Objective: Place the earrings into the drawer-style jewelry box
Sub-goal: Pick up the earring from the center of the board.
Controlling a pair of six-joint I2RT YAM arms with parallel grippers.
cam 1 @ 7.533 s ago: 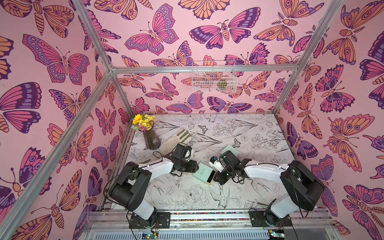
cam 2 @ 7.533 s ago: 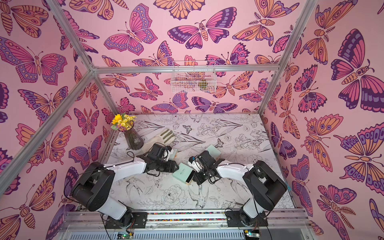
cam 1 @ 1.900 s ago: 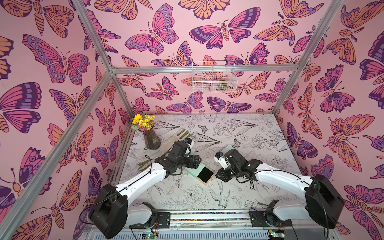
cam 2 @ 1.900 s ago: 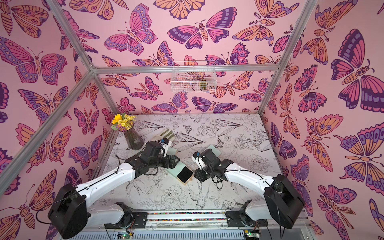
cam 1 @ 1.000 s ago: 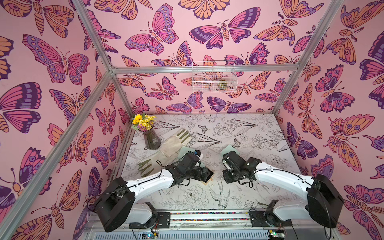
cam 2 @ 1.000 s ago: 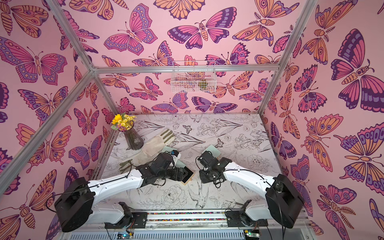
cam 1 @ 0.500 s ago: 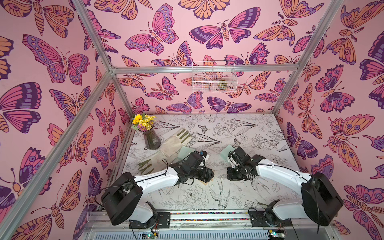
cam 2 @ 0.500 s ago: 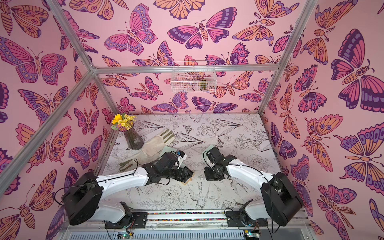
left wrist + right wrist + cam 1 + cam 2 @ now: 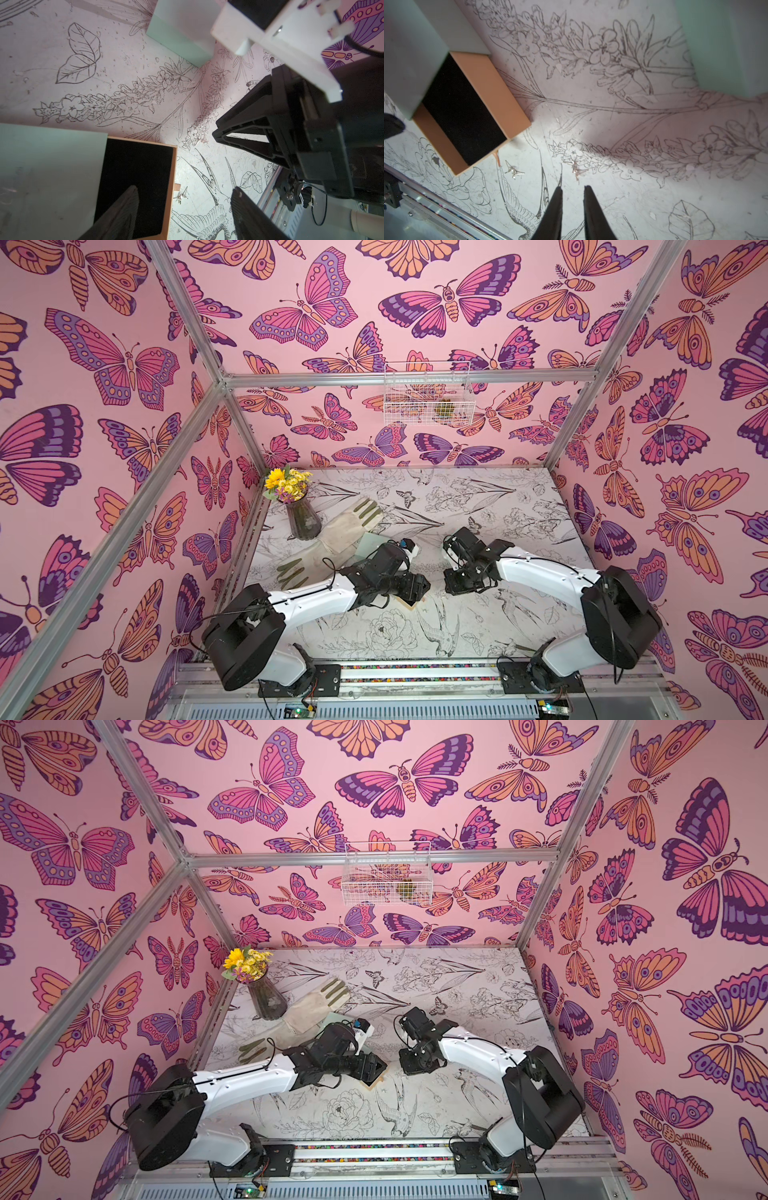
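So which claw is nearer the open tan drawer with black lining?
Left. The left gripper straddles the front rim of the tan drawer; the right gripper hovers apart, beside it.
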